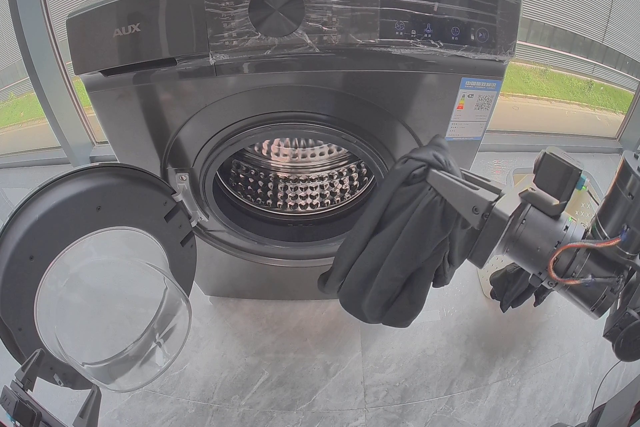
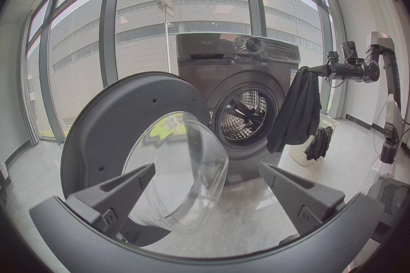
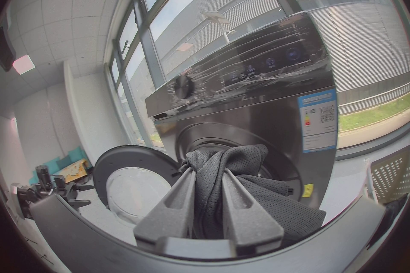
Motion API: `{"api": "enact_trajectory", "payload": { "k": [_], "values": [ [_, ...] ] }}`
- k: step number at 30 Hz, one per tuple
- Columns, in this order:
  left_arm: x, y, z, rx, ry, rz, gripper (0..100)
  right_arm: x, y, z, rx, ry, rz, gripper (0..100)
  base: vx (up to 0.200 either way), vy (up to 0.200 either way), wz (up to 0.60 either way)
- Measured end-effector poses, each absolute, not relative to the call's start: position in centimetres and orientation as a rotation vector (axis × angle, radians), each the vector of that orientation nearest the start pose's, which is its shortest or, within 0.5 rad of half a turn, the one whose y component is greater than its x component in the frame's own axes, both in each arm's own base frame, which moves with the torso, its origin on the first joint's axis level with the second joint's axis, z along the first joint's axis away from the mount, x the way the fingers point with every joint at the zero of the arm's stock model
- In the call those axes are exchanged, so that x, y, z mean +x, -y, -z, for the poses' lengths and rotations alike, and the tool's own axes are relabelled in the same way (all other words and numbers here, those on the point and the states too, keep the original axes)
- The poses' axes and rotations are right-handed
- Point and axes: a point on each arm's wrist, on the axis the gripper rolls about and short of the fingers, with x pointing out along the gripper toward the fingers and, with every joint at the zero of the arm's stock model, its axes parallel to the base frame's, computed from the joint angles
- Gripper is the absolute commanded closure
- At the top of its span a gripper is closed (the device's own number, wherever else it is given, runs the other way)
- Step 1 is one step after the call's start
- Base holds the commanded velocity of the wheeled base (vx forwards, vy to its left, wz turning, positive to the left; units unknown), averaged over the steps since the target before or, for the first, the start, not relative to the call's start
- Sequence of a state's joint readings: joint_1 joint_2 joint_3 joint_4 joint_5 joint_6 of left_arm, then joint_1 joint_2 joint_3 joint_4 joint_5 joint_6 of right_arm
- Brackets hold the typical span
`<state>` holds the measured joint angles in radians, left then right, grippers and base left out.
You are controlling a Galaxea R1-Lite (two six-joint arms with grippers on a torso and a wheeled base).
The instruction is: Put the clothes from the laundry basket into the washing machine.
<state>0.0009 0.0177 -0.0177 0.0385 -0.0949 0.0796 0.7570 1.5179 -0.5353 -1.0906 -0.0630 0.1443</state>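
Grey floor tiles point(image 1: 333, 368) run under the washing machine point(image 1: 293, 88). Left of it the door point(image 1: 93, 215) stands wide, our left gripper point(image 2: 205, 169) before it — jaws apart, empty. We see the drum point(image 1: 297, 178) bare. Just right of the machine's mouth our right gripper point(image 3: 208, 175) pinches a dark garment point(image 1: 400, 241); a second garment point(image 2: 319, 143) drapes the laundry basket point(image 2: 299, 152) further right — we judge most remains.

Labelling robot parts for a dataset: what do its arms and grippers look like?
The right gripper and left gripper have dark grey wedge-shaped fingers, ribbed inside. The right arm has a black cylindrical wrist, looping red and blue cables and a black boxy camera.
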Motion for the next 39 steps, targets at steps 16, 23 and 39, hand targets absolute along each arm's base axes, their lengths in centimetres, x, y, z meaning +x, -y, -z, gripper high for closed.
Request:
{"api": "enact_trajectory", "payload": {
  "k": [16,23,39],
  "values": [
    [2.4,1.1,-16.8,0.058,-0.068,0.494,0,21.2,-20.8,-20.9,0.236,0.034,-0.732,100,0.000,0.000,0.00],
    [8.2,2.2,-17.4,0.038,-0.136,0.544,0,22.8,-22.3,-20.9,0.247,0.051,-0.702,100,0.000,0.000,0.00],
    [18.4,10.1,-13.6,0.045,-0.276,0.665,0,25.4,-24.9,-19.7,0.247,0.043,-0.651,100,0.000,0.000,0.00]
  ]
}}
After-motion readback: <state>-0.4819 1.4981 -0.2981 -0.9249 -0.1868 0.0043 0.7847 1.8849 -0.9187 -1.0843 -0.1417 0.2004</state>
